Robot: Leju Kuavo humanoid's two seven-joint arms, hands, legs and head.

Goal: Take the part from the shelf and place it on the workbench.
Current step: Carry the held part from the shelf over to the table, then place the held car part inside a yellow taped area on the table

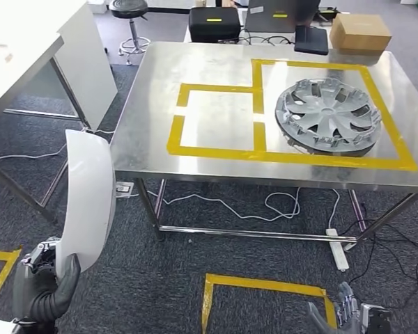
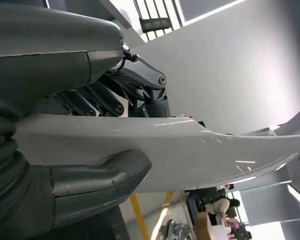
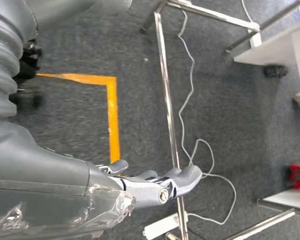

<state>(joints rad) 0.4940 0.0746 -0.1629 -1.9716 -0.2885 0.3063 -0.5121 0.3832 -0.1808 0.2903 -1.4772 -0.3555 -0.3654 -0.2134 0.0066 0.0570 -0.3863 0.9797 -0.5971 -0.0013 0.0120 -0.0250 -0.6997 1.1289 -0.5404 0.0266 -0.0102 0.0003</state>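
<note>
My left hand (image 1: 38,285) grips the lower end of a curved white panel part (image 1: 88,198), which stands upright at the lower left, short of the workbench. In the left wrist view the thumb (image 2: 103,180) and dark fingers (image 2: 114,97) clamp the white part (image 2: 186,150) from both sides. The steel workbench (image 1: 217,62) is ahead, marked with yellow tape rectangles (image 1: 217,118). A silver wheel cover (image 1: 327,115) lies inside the right rectangle. My right hand (image 1: 349,313) hangs low at the lower right with its fingers (image 3: 178,180) stretched out and holding nothing.
White cables and a power strip (image 1: 341,249) lie on the carpet under the workbench. Yellow floor tape (image 1: 259,285) marks a box in front. A white table (image 1: 17,49) stands at left; a stool (image 1: 129,21), black case (image 1: 214,22) and cardboard box (image 1: 360,33) sit behind.
</note>
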